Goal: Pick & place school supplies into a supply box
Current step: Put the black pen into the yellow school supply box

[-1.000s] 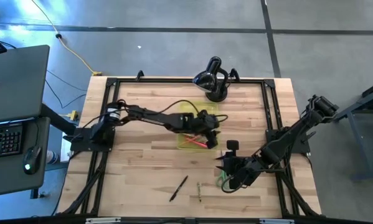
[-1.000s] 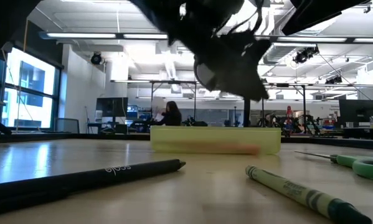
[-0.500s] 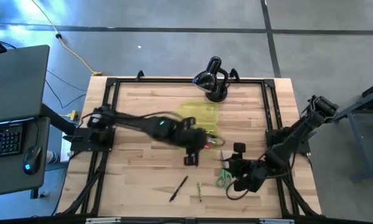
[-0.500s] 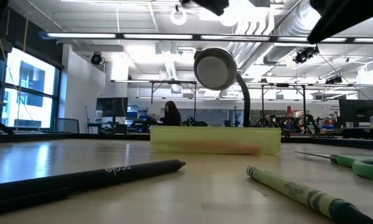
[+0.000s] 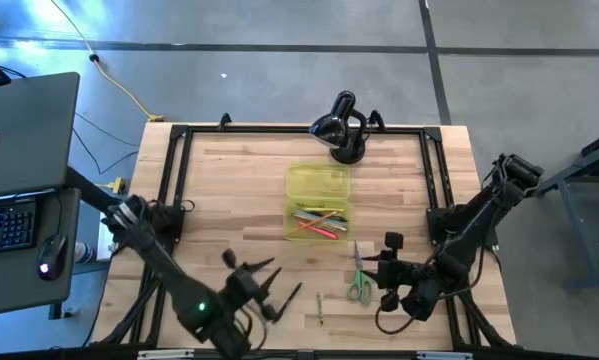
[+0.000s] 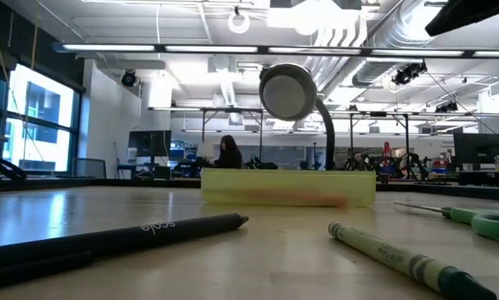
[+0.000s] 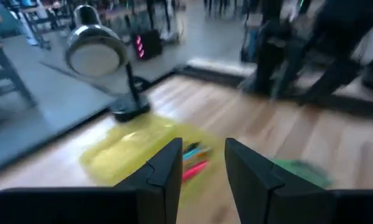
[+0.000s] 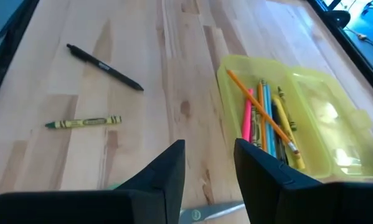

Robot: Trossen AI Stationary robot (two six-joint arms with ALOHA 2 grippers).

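The supply box [image 5: 317, 205], a translucent yellow-green case, lies open in the middle of the table with several coloured pencils and pens [image 8: 267, 118] inside. Green-handled scissors [image 5: 358, 282], a black pen [image 5: 287, 302] and a green crayon [image 5: 320, 308] lie flat on the wood near the front edge. My left gripper [image 5: 264, 278] hovers open at the near left, just left of the black pen, pointing toward the box [image 7: 136, 149]. My right gripper [image 5: 377, 270] hovers open just right of the scissors. Neither holds anything.
A black domed lamp-like device [image 5: 341, 128] stands at the far edge behind the box. A black frame [image 5: 179, 150] runs around the table top. Bare wood lies left of the box and between the box and the near edge.
My left gripper has swung from above the supply box toward the table's near left edge, turning as it went, and stays open. My right gripper has shifted a little toward the right edge, which uncovers the scissors. The box and the loose supplies have not moved.
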